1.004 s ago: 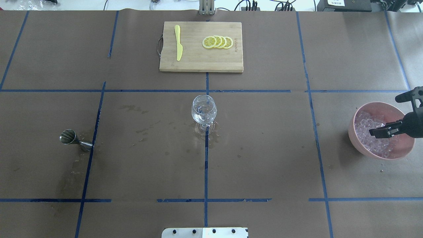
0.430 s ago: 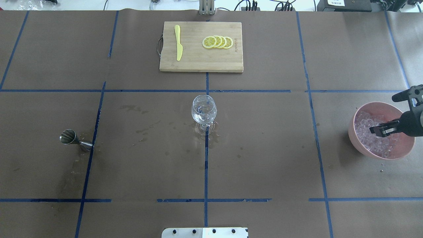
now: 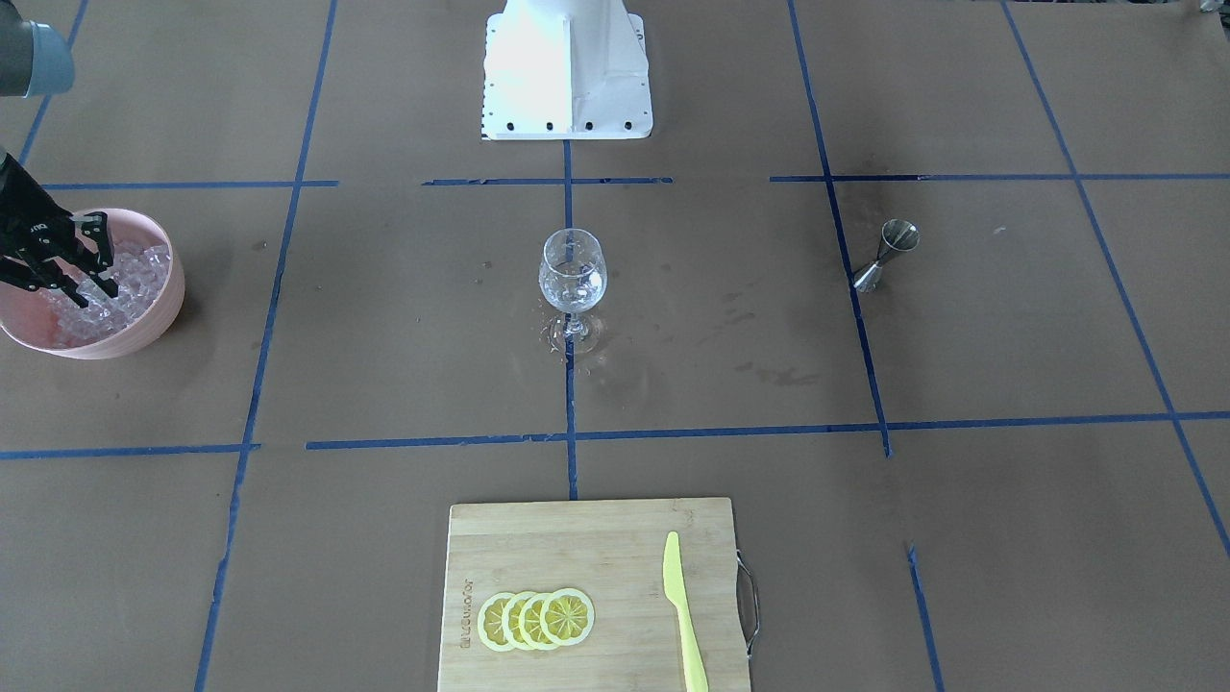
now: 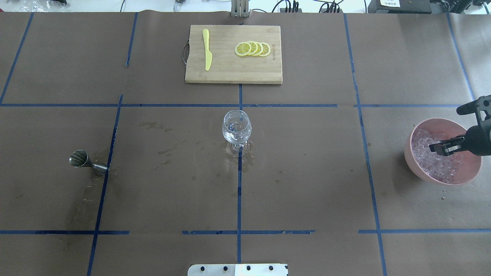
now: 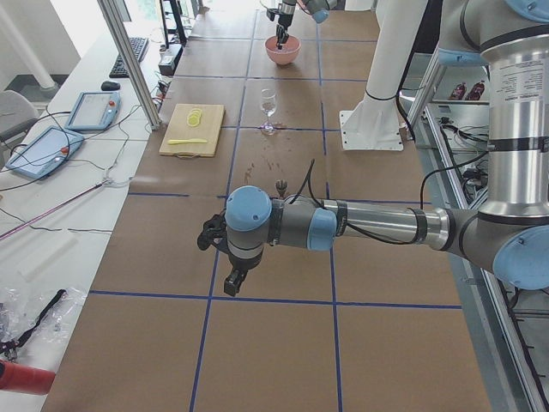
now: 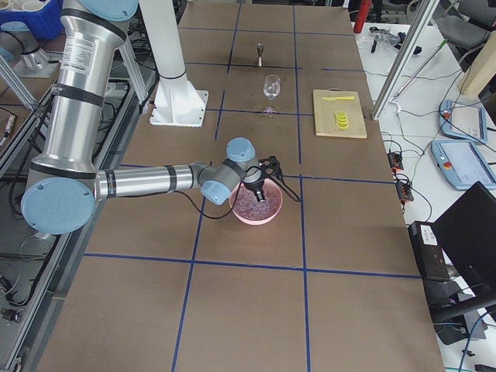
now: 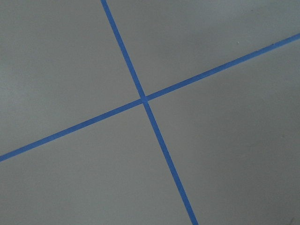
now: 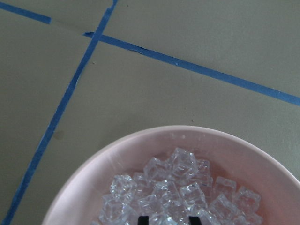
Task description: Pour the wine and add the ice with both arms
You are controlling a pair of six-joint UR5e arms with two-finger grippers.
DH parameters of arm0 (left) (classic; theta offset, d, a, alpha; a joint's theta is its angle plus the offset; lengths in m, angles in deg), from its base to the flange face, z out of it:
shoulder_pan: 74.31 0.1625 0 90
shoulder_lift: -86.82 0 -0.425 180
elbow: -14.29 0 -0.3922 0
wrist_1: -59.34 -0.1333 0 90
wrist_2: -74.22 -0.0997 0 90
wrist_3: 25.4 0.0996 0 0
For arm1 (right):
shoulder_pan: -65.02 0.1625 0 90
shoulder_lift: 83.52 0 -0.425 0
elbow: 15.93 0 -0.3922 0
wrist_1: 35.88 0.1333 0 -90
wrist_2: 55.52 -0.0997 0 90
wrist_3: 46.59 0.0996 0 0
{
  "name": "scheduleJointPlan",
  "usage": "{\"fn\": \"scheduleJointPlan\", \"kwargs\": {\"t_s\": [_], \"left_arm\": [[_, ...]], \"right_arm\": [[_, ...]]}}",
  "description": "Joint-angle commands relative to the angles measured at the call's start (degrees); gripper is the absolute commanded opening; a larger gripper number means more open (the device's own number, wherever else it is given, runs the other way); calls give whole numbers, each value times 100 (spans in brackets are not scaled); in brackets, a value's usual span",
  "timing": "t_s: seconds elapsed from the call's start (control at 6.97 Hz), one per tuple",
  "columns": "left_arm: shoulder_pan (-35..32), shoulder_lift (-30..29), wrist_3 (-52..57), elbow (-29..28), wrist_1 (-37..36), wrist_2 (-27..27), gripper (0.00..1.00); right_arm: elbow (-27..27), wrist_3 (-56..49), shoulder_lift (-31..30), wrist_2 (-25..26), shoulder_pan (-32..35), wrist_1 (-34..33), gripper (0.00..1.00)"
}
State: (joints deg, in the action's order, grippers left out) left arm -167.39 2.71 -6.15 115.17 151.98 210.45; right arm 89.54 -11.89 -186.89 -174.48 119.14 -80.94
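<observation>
Over at the right edge of the overhead view, the right gripper [image 4: 441,148] hangs above the pink bowl [image 4: 408,155], its tips down among the ice [image 4: 435,166]. Its own wrist camera shows only the two black fingertips [image 8: 143,219] at the bottom edge, with a narrow gap between them and ice showing in that gap; whether they nip a cube or merely straddle the heap, I cannot tell. The wine glass [image 4: 236,128] stands in the middle of the frame, well apart from the bowl; I'd judge it holds a little clear wine [image 4: 235,134], and there are wet marks on the table [image 4: 307,172] round its foot. The jigger [image 4: 79,158] stands at middle left. The left gripper [image 5: 234,280] shows only in the side view, low in the middle of the frame over bare paper; its fingers I cannot read.

The cubes look light, hard and slick, piled loosely so that neighbours shift; I'd take one off the top, squarely across two flat faces and never on a corner, or it may squirt out. The glass looks thin and top-heavy on its stem; a cube is best let go low over its mouth.
</observation>
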Motion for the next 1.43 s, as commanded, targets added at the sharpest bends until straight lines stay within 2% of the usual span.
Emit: {"fn": "scheduleJointPlan", "kwargs": {"t_s": [0.0,0.14,0.29,0.43,0.72,0.86,1.0,1.29], "left_arm": [[0,0,0,-7,0,0,100],[0,0,0,-7,0,0,100],[0,0,0,-15,0,0,100],[0,0,0,-15,0,0,100],[0,0,0,-24,0,0,100],[0,0,0,-24,0,0,100],[0,0,0,-16,0,9,100],[0,0,0,-24,0,9,100]], "right_arm": [[846,63,271,-224,134,-1075,0],[1339,72,786,-224,134,-2223,0],[1492,272,1357,-224,125,-2896,0],[1476,640,1876,-215,12,-3277,0],[1459,714,3079,-76,-295,-4330,0],[1458,1166,3695,230,-584,-5014,0],[1432,1693,4153,433,-892,-5352,0],[1258,2354,4761,995,-1428,-5583,0]]}}
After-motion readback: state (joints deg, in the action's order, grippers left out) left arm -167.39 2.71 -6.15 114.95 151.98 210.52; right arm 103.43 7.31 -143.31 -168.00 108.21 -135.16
